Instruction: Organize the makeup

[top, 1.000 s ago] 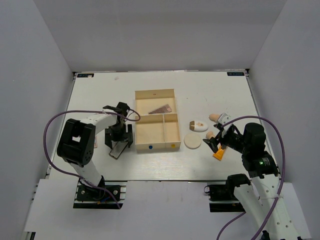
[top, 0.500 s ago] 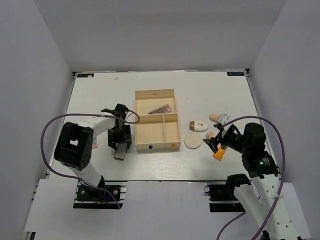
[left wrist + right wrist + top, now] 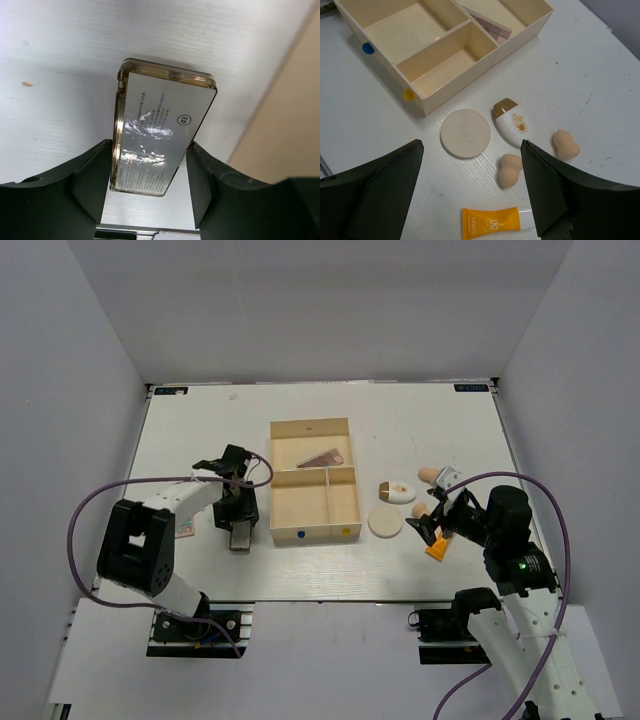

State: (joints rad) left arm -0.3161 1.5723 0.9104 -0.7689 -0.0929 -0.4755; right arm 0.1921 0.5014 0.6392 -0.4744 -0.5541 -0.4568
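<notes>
Palette [image 3: 160, 130] sits clamped in left tool [image 3: 150, 165] beside outer wall of tray [image 3: 285, 125]; right tool [image 3: 471, 147] gapes.

The white table [image 3: 420, 420] carries a cream three-compartment tray [image 3: 318, 533] at its middle. A flat palette [image 3: 238, 537] sits just left of the tray, and a small pinkish item [image 3: 184, 530] lies farther left, partly hidden. To the right of the tray lie a round puff [image 3: 465, 133] and a white oval container [image 3: 510, 122] just beyond it, then two peach sponges [image 3: 508, 170] and, nearest, an orange tube [image 3: 492, 224].
</notes>
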